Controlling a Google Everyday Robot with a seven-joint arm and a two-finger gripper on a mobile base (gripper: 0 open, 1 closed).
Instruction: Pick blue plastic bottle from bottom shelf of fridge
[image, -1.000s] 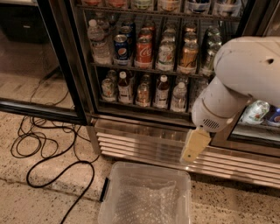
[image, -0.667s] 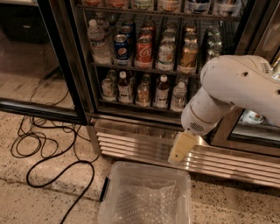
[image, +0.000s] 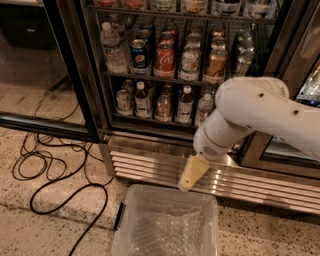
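The fridge (image: 100, 75) stands with its left glass door swung open. Its bottom shelf (image: 150, 120) holds a row of small bottles and cans. The blue plastic bottle (image: 185, 104) has a white cap and a dark reddish-brown body and stands right of centre; a similar white-capped bottle (image: 141, 99) stands further left. An amber can (image: 163, 105) is between them and a clear water bottle (image: 204, 107) is to the right. My gripper (image: 192, 172) hangs from the white arm (image: 250, 115), low in front of the steel base grille (image: 150, 165), below and apart from the bottles.
A clear plastic bin (image: 167, 225) sits on the floor right under the gripper. Black cables (image: 55, 170) loop on the floor at left. The open door's frame (image: 75, 65) stands at left. The rack above (image: 165, 77) holds soda cans.
The arm and gripper have swung left and slightly down along the grille, from the right side toward the middle of the fridge. The bottles have not moved.
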